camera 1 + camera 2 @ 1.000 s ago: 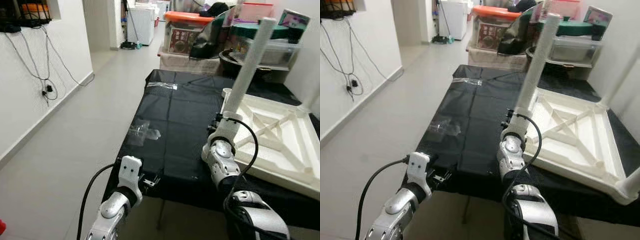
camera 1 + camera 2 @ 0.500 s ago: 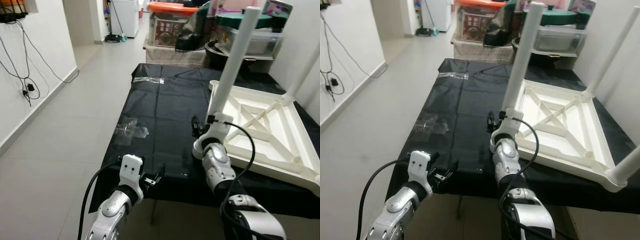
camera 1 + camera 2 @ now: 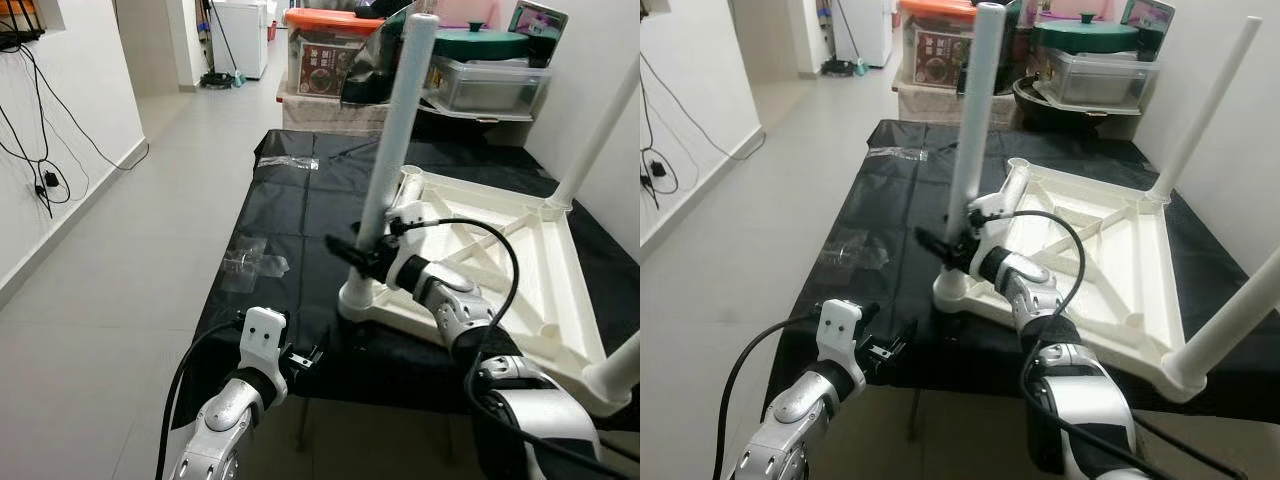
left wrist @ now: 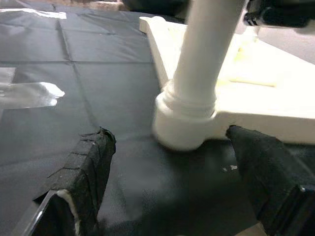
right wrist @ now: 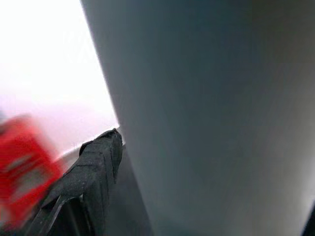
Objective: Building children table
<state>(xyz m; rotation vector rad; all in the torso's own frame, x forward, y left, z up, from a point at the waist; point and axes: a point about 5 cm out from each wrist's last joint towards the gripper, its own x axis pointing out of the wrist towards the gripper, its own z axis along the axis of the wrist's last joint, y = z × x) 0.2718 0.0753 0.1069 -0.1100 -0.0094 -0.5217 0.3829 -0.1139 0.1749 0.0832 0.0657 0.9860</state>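
- Hovering at the near edge of the black-covered table (image 3: 300, 210), the left gripper (image 3: 305, 358) has its fingers spread apart, grasping nothing — in its wrist view, the two padded fingertips (image 4: 81, 169) sit either side of the leg's base, clear of it.
- A scrap of clear plastic wrap (image 3: 250, 262) lies on the black cover, left of centre.
- The white leg (image 3: 392, 150) stands upright in the near-left corner socket of the upturned white children's table (image 3: 520, 265).
- The right gripper (image 3: 355, 252) is open around that leg, low down, just above the socket.
- Another leg (image 3: 598, 130) rises at the tabletop's far right corner.
- Storage boxes (image 3: 335, 55) are stacked beyond the table.
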